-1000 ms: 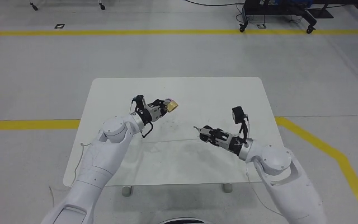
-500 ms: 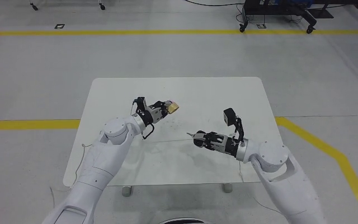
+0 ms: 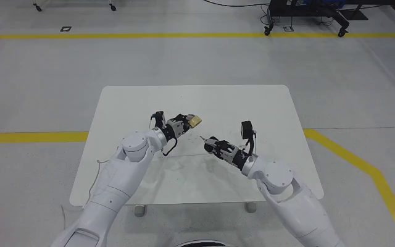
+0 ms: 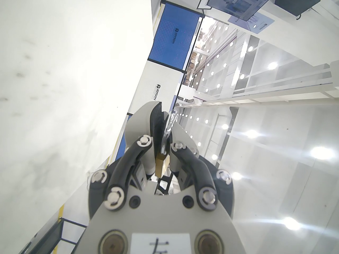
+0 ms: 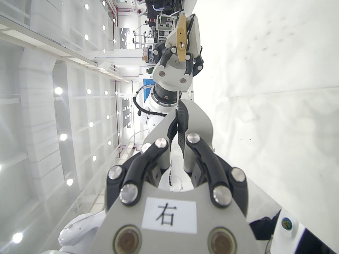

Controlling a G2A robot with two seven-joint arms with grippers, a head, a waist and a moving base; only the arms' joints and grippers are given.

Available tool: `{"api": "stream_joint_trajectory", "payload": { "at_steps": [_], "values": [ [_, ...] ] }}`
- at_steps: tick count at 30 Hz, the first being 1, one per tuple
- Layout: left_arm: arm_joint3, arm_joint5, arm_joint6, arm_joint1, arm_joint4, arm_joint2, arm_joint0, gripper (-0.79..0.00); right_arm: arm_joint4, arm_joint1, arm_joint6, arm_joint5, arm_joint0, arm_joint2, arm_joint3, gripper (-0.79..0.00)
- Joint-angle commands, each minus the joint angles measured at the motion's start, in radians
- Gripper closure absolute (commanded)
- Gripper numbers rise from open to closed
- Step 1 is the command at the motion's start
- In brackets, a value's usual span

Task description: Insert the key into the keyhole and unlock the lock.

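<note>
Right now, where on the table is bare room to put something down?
Bare: the white table along its far edge and both side edges. Crowded: the middle, where the left gripper with the brass padlock faces the right gripper with a silver key.

Key [image 3: 204, 138] mostly out of sight inside right gripper [image 3: 210, 143]

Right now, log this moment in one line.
left fingers shut on lock | right fingers shut on key | key tip near lock, not inserted | keyhole faces right fingers
</note>
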Motion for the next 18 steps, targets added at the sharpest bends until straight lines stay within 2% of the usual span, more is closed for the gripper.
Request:
{"api": "stream_joint_trajectory", "payload": {
  "at_steps": [1, 18],
  "values": [
    [-0.008, -0.013, 0.01, 0.0, 0.021, 0.002, 0.005, 0.0, 0.011, -0.002, -0.003, 0.01, 0.012, -0.004, 0.013, 0.0],
    [-0.039, 0.015, -0.005, 0.0, 0.067, 0.01, 0.021, 0.0, 0.027, -0.014, -0.05, 0.037, 0.051, -0.023, 0.053, 0.0]
  ]
}}
